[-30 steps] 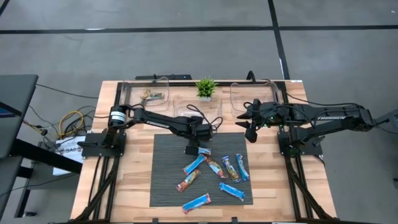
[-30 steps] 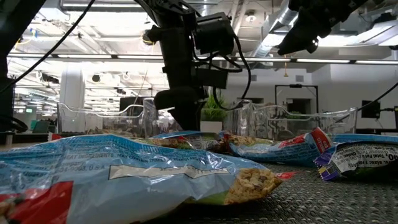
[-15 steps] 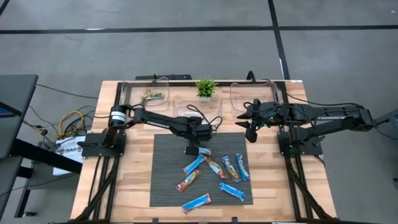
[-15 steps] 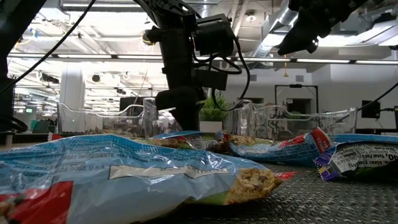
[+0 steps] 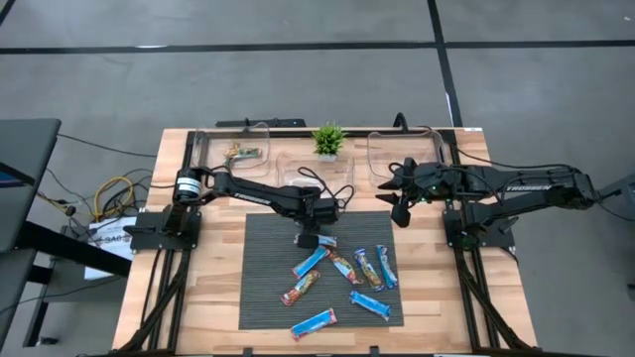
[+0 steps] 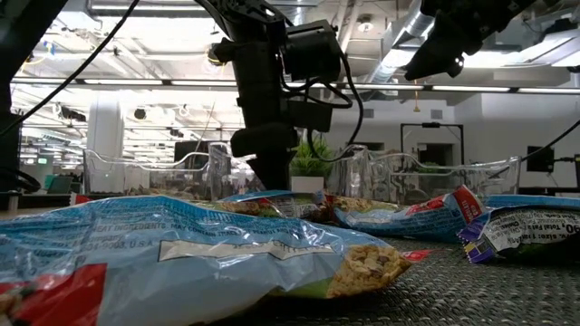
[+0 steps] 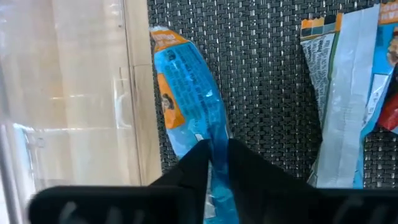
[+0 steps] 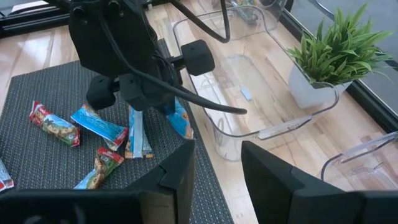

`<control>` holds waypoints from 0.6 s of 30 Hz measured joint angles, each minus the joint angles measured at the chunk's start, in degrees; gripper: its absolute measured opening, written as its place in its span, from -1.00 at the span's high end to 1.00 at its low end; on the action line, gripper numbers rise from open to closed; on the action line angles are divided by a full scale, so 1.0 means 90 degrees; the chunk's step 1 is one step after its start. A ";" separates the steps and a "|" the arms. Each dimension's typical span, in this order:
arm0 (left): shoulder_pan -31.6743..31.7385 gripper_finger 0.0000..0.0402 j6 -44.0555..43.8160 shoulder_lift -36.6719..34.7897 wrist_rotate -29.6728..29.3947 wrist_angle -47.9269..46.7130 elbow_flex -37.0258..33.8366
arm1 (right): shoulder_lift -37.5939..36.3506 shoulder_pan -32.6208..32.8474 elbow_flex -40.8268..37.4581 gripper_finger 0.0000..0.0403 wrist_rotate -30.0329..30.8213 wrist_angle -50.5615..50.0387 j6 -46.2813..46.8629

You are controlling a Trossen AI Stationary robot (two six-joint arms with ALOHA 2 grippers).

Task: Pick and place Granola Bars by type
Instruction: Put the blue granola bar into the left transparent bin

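Several granola bars, mostly blue, lie scattered on the dark woven mat [image 5: 268, 288]. My left gripper [image 5: 308, 238] stands at the mat's far edge, pointing steeply down, shut on a blue bar [image 7: 186, 93] with an orange patch. That same bar [image 8: 180, 121] shows under the left gripper in the right wrist view. My right gripper [image 5: 402, 203] hangs open above the table near the mat's far right corner and touches nothing; its two fingers stand apart in the right wrist view [image 8: 217, 165]. My left gripper pinches the blue bar's wrapper [image 7: 217, 163] between its two fingers, toward one end of the bar. The fingers come from above, pointing steeply down, one on each long side, and the wrapper narrows between them. The rest of the bar [image 7: 177, 68] lies flat on the mat.
Three clear bins stand along the far edge: the left one [image 5: 233, 154] holds a bar, then a middle one [image 5: 298, 171] and a right one [image 5: 392, 149]. A small potted plant [image 5: 328, 139] stands behind the middle bin. Bare wood flanks the mat.
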 joint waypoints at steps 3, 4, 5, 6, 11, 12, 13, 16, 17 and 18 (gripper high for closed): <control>-0.0012 0.52 -0.0168 0.0000 -0.0005 -0.0009 0.0000 | 0.0000 0.0000 0.0000 0.39 0.0000 0.0000 -0.0040; -0.0026 0.47 -0.0231 0.0000 -0.0005 -0.0029 0.0000 | 0.0000 0.0000 0.0000 0.39 0.0000 0.0000 -0.0043; -0.0039 0.43 -0.0272 -0.0003 -0.0005 -0.0066 0.0000 | 0.0000 0.0000 0.0000 0.39 0.0000 0.0000 -0.0043; -0.0062 0.39 -0.0292 -0.0012 -0.0005 -0.0115 0.0000 | 0.0000 0.0000 0.0000 0.39 0.0000 0.0000 -0.0043; -0.0174 0.28 -0.0348 -0.0019 -0.0046 -0.0449 0.0308 | 0.0000 0.0000 0.0000 0.39 0.0000 0.0000 -0.0048; -0.0191 0.27 -0.0395 -0.0024 -0.0136 -0.0469 0.0366 | 0.0000 0.0000 0.0000 0.39 0.0000 0.0000 -0.0048; -0.0203 0.27 -0.0431 -0.0027 -0.0270 -0.0476 0.0413 | 0.0000 0.0000 0.0000 0.39 0.0000 0.0002 -0.0048; -0.0203 0.28 -0.0460 -0.0027 -0.0710 -0.0482 0.0483 | 0.0000 0.0000 0.0000 0.39 -0.0002 0.0002 -0.0049; -0.0200 0.28 -0.0471 -0.0027 -0.0780 -0.0479 0.0486 | 0.0000 0.0000 0.0000 0.39 -0.0002 0.0001 -0.0051; -0.0178 0.28 -0.0512 -0.0027 -0.0788 -0.0495 0.0486 | 0.0000 0.0000 0.0000 0.39 -0.0002 0.0000 -0.0051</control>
